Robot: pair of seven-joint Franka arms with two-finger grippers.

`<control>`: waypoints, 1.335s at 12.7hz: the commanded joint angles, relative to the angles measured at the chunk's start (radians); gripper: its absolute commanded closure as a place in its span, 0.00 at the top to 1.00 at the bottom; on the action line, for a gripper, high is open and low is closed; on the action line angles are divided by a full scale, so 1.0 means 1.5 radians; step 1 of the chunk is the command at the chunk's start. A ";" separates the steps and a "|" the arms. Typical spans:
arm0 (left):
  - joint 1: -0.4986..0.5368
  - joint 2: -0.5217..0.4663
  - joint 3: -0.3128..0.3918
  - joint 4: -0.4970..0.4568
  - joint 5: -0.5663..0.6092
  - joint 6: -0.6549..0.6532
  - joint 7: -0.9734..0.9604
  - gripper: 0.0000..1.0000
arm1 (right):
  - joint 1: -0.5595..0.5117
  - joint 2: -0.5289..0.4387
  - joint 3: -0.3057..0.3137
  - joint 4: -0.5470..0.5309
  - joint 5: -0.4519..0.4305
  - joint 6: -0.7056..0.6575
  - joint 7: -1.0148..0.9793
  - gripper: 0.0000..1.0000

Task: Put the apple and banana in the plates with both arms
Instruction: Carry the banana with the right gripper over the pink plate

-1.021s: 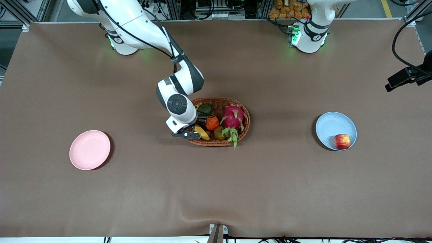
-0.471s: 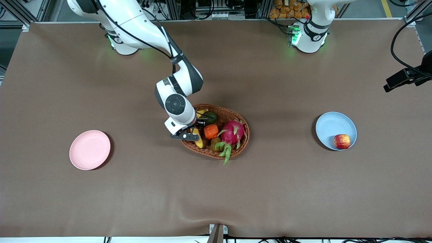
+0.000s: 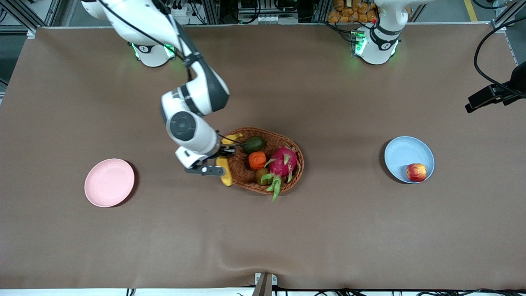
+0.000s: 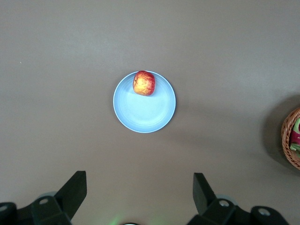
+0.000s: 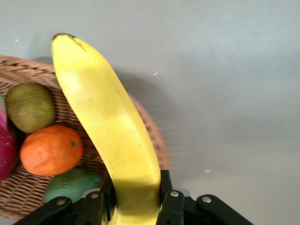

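My right gripper (image 3: 221,161) is shut on the yellow banana (image 3: 225,172), holding it above the wicker basket's rim at the right arm's end. In the right wrist view the banana (image 5: 108,126) runs out from between the gripper's (image 5: 136,199) jaws. The red apple (image 3: 416,172) lies in the pale blue plate (image 3: 404,150) toward the left arm's end. My left gripper (image 4: 139,180) hangs open high over that blue plate (image 4: 145,117) and the apple (image 4: 144,83). The pink plate (image 3: 109,182) lies bare toward the right arm's end.
The oval wicker basket (image 3: 265,130) at mid-table holds a pink dragon fruit (image 3: 282,159), an orange fruit (image 3: 257,160), a green avocado (image 3: 254,144) and a kiwi (image 3: 262,174). My black left gripper (image 3: 493,96) juts in at the left arm's end.
The right gripper closed on the banana and carried it up and out of the basket toward the right arm's end. The basket slid and turned a little. The left gripper stayed open.
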 commanded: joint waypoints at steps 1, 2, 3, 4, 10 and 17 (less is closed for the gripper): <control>0.004 -0.006 -0.002 -0.006 -0.005 0.008 0.006 1.00 | -0.076 -0.025 0.009 -0.006 0.001 -0.059 -0.106 0.00; 0.004 -0.006 -0.002 -0.006 -0.013 0.007 0.003 1.00 | -0.098 -0.029 0.009 -0.007 0.001 -0.078 -0.117 0.00; 0.004 -0.006 -0.002 -0.006 -0.018 0.007 0.001 1.00 | -0.121 -0.034 0.009 -0.007 -0.009 -0.100 -0.128 0.00; 0.004 -0.006 -0.002 -0.007 -0.020 0.007 0.001 1.00 | -0.142 -0.041 0.009 -0.010 -0.031 -0.113 -0.154 0.00; 0.005 -0.006 -0.002 -0.013 -0.019 0.007 0.002 1.00 | -0.278 -0.075 0.009 -0.045 -0.058 -0.151 -0.317 0.00; 0.007 -0.007 -0.002 -0.022 -0.020 0.007 0.002 1.00 | -0.427 -0.019 0.010 -0.035 -0.059 -0.127 -0.549 0.00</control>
